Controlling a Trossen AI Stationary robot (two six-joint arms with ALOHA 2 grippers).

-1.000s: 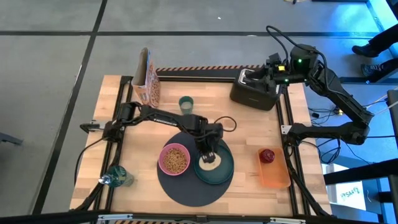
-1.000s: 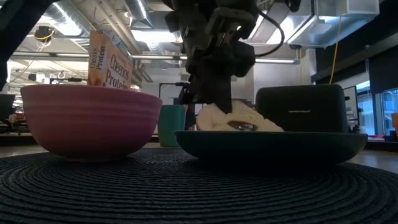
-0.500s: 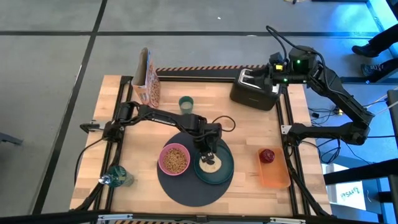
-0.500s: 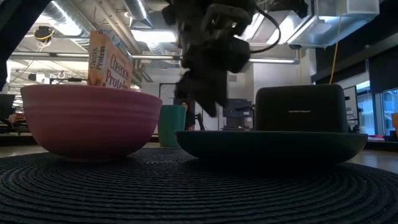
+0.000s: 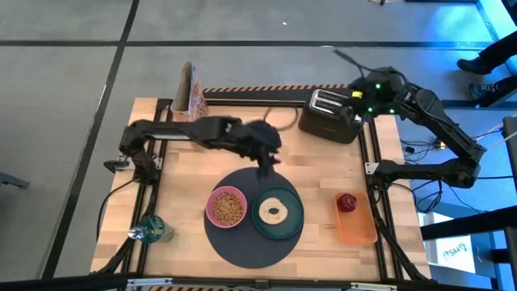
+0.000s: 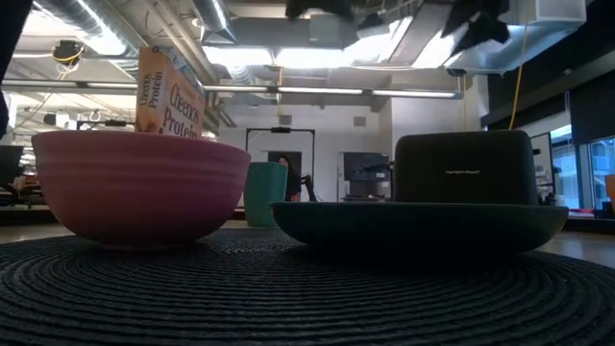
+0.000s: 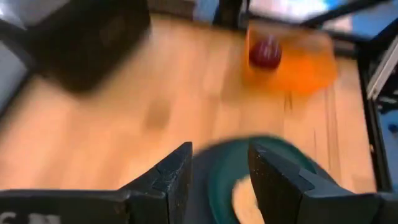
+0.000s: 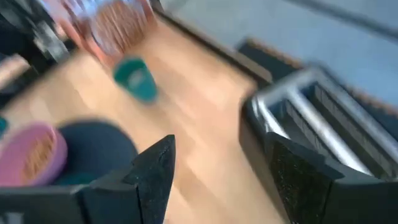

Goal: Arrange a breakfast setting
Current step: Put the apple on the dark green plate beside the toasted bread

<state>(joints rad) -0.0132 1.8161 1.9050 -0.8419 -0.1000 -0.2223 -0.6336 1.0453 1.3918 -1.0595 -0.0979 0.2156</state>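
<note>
Now the left hand [image 5: 265,162], fingers parted and empty, has lifted off the dark-green plate [image 5: 296,218], leaving the bagel [image 5: 274,213] lying there on it.

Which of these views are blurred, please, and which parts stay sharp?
High view: the left arm is smeared, while the bagel on the plate is crisp. Both wrist views: the table is streaked, the fingers sharper. Low view: the bowl is sharp.
</note>
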